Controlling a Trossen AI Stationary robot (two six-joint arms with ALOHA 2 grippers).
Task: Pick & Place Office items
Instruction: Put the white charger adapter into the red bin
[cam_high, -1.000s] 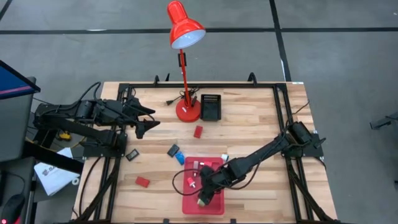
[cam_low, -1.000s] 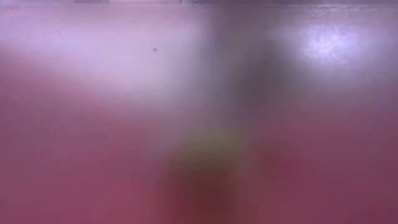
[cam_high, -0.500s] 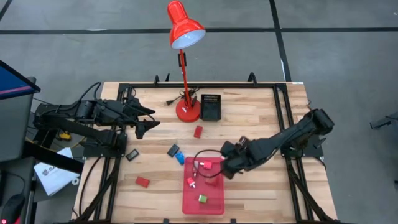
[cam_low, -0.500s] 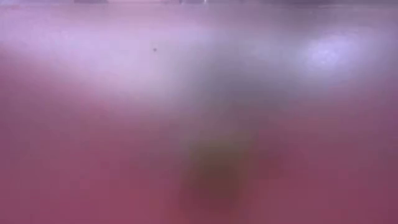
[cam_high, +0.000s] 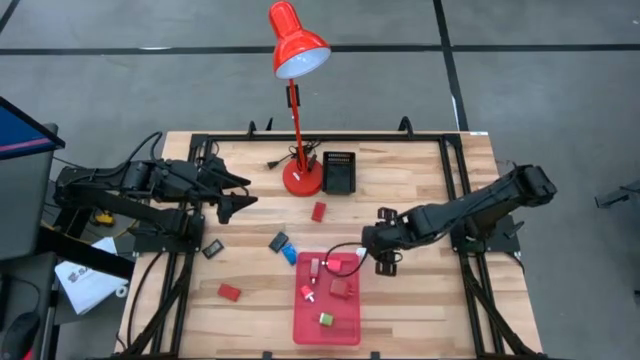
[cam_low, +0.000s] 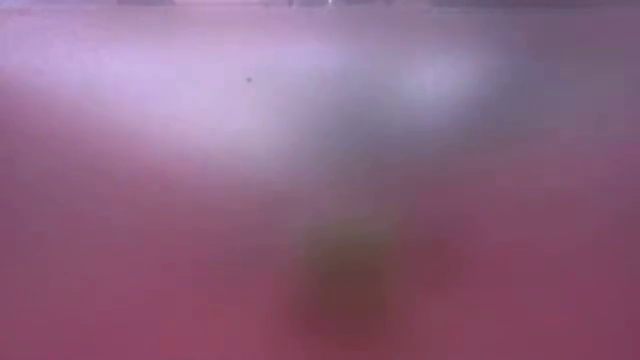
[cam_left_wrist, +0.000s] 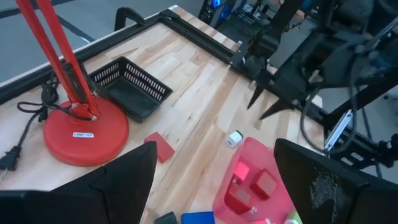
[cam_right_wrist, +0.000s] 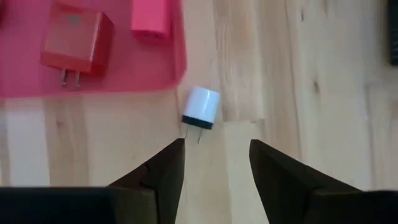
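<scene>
Got right gripper (cam_right_wrist: 212, 163) part open, empty, lined up on white plug (cam_right_wrist: 201, 107) just off tray (cam_right_wrist: 177, 65) edge. Left gripper (cam_high: 232, 195) parked far side, open and empty.

Pale planked wood table (cam_high: 420, 190), glossy red plastic tray (cam_high: 345, 325), black mesh basket (cam_high: 339, 173).

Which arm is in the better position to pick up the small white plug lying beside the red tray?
The right arm. Its open right gripper points straight at the white plug, just off the red tray. The left gripper waits far off, near the table's left edge.
</scene>
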